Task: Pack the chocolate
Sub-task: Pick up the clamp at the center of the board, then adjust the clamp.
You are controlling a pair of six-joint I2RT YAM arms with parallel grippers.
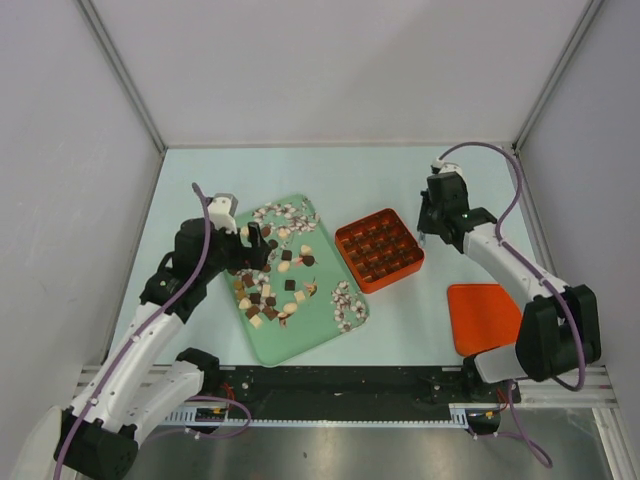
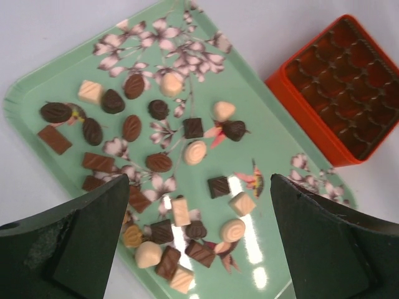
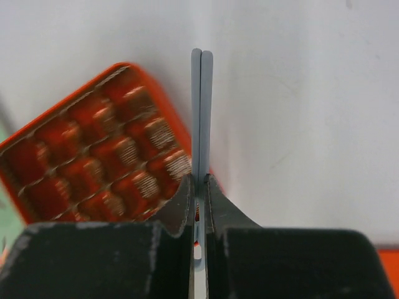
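Note:
Many small chocolate pieces [image 1: 270, 290], dark brown, lighter brown and cream, lie scattered on a green flowered tray [image 1: 320, 335]. My left gripper [image 1: 256, 240] hangs open and empty above them. In the left wrist view its jaws [image 2: 198, 187] stand wide apart over the pieces [image 2: 193, 152] on the tray [image 2: 274, 143]. The orange box with a grid of cells [image 1: 378, 250] stands right of the tray; the cells that show in the left wrist view [image 2: 340, 87] look empty. My right gripper [image 1: 428, 232] is shut on a thin grey tool, just right of the box [image 3: 93, 149], fingers [image 3: 202, 56] pressed together.
A flat orange lid [image 1: 483, 317] lies at the near right, by the right arm's base; its corner shows in the right wrist view [image 3: 386, 255]. Grey walls close in the white table on the left, back and right.

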